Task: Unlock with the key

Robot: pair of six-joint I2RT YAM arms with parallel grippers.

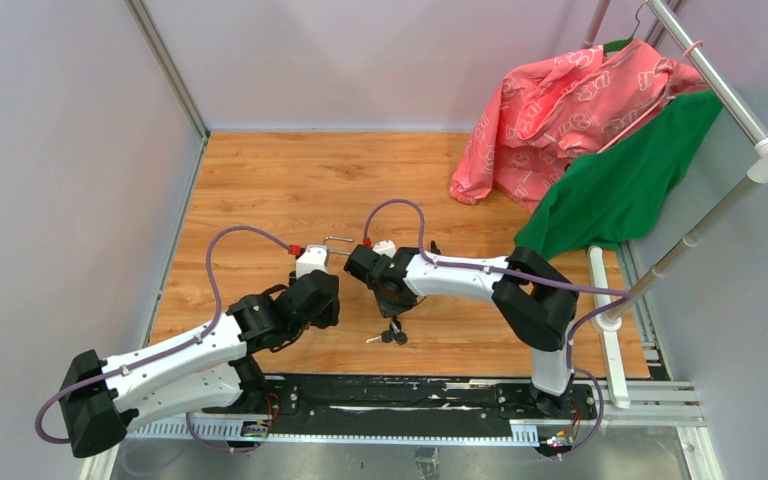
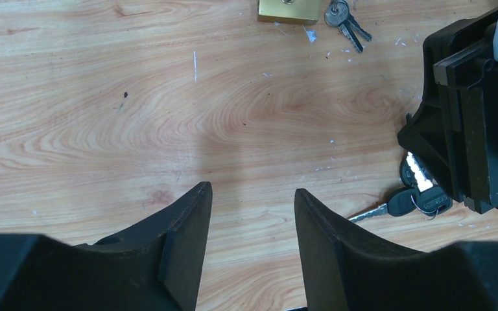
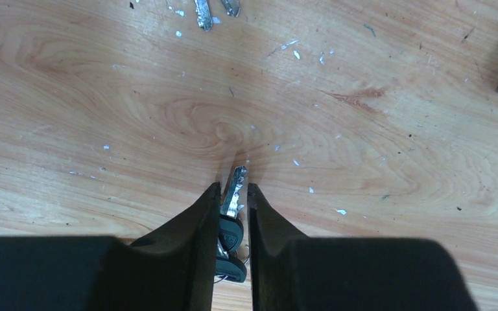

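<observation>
Right at the near edge, a black mounting rail (image 1: 410, 400) carries the bases of two arms, and both reach out over a tabletop (image 1: 290, 170) of pale, strongly grained wood, scuffed and flecked with small white chips.

The left gripper (image 2: 253, 194) hangs low over bare wood with its jaws spread and nothing between them. Just to its right, the right gripper (image 3: 233, 191) points down at the tabletop with its jaws closing around a black-headed key (image 3: 235, 194) but not yet gripping it. The silver blade sticks out past the fingertips and meets the wood or comes very close to it. That key belongs to a small bunch. I count two black heads in the right wrist view, and the left wrist view shows another key (image 2: 389, 206) of the bunch lying flat beside the gripper.

A little farther out lies one brass padlock (image 2: 288, 10), only its lower edge caught by the left wrist camera. Just beside it is a second bunch, of plain metal keys (image 2: 345, 19), which looks like two. The padlock and the black-headed key are well apart.

Beyond that the wood runs bare to the back. At the far right stands a white pipe rack (image 1: 730, 90) with two garments hung on it, one pink (image 1: 560, 110) and one green (image 1: 630, 180), both spilling down onto the tabletop. Plain grey walls (image 1: 60, 150) close the space in on the left, back and right.
</observation>
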